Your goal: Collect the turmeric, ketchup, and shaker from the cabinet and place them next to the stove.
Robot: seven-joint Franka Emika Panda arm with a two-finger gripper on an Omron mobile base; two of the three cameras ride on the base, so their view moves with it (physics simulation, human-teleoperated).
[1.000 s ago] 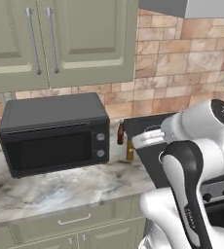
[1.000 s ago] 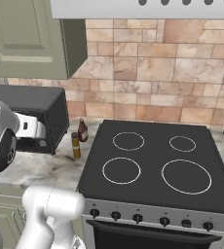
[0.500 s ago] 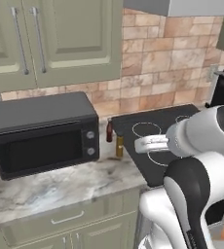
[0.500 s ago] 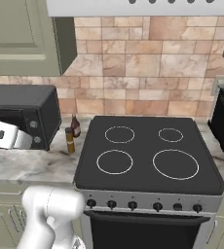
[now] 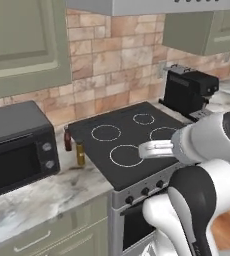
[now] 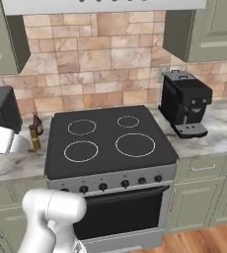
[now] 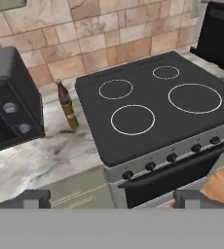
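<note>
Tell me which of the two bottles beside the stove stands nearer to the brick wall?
The ketchup, the dark red-brown one; the amber turmeric stands just in front of it, nearer the counter's front edge.

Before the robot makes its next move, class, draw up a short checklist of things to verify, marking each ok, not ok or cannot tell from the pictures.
1. Gripper empty, jaws apart: ok; nothing sits between the fingertips in the hand view.
2. Ketchup set beside the stove: ok; it stands upright on the counter by the stove's left edge.
3. Turmeric set beside the stove: ok; upright, just in front of the ketchup.
4. Shaker placed next to the stove: not ok; just the two bottles stand there.
5. Cooktop free of objects: ok.
6. Cabinet open for reaching in: not ok; its door is closed.
</note>
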